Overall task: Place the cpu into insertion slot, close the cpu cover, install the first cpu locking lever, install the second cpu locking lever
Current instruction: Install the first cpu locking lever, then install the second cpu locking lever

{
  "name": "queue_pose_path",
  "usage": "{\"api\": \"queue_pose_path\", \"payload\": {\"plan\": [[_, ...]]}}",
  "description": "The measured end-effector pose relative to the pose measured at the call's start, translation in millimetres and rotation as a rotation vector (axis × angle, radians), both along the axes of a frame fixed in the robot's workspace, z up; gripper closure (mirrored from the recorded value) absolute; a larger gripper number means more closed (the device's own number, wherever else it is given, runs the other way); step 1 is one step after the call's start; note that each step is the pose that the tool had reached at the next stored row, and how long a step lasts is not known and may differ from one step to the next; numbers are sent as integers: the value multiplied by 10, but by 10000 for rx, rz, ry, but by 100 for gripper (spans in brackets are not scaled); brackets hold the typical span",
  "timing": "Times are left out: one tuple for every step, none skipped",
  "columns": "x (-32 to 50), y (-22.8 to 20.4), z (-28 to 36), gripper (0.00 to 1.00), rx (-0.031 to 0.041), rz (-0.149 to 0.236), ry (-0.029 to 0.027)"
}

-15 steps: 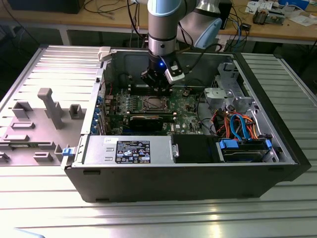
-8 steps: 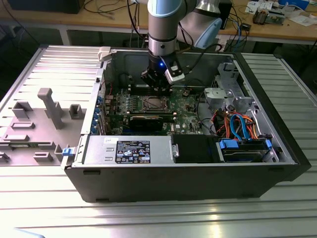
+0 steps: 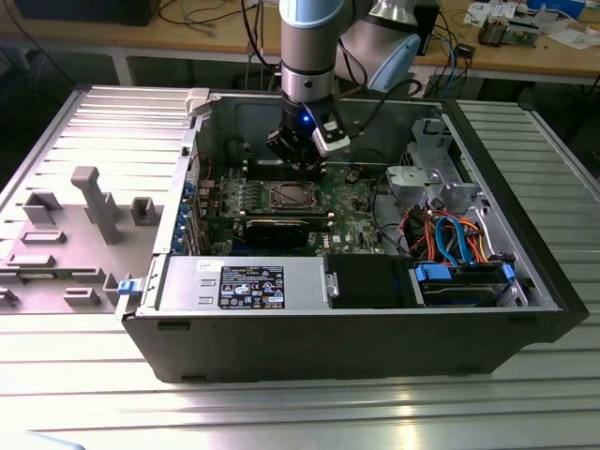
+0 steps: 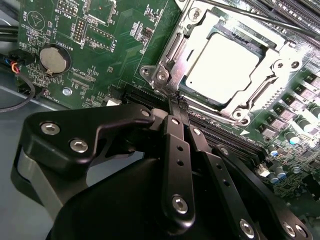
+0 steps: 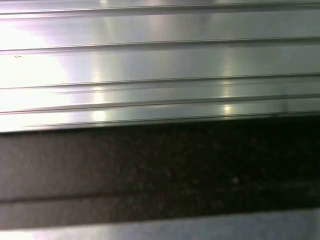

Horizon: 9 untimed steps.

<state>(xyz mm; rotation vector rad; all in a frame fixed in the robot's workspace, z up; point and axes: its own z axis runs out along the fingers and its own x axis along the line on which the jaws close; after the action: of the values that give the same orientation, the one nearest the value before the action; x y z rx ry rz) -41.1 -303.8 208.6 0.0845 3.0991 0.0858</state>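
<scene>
gripper [image 4: 178,107] fingers pressed together, empty, tips low at socket edge, likely to push a lever | cpu [image 4: 223,67] seated in insertion slot | cpu cover [image 4: 272,62] shut over it, framing chip | motherboard [image 4: 125,45] lies flat in open case [image 3: 281,323]

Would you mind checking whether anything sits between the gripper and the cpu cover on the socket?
Nothing visible does. In the second wrist view the gripper is just short of the cpu cover, which lies closed over the cpu; only bare motherboard edge lies between.
</scene>
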Motion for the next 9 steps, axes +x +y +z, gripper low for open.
{"api": "queue_pose_path", "payload": {"plan": [[0, -1, 0, 89, 0, 0, 0], [0, -2, 0, 89, 0, 1, 0], [0, -3, 0, 89, 0, 1, 0], [0, -3, 0, 89, 0, 1, 1], [0, -4, 0, 89, 0, 1, 0], [0, -8, 1, 89, 0, 2, 0], [0, -12, 1, 89, -1, 3, 0], [0, -15, 1, 89, 0, 2, 0], [0, -19, 1, 89, 0, 2, 0]]}}
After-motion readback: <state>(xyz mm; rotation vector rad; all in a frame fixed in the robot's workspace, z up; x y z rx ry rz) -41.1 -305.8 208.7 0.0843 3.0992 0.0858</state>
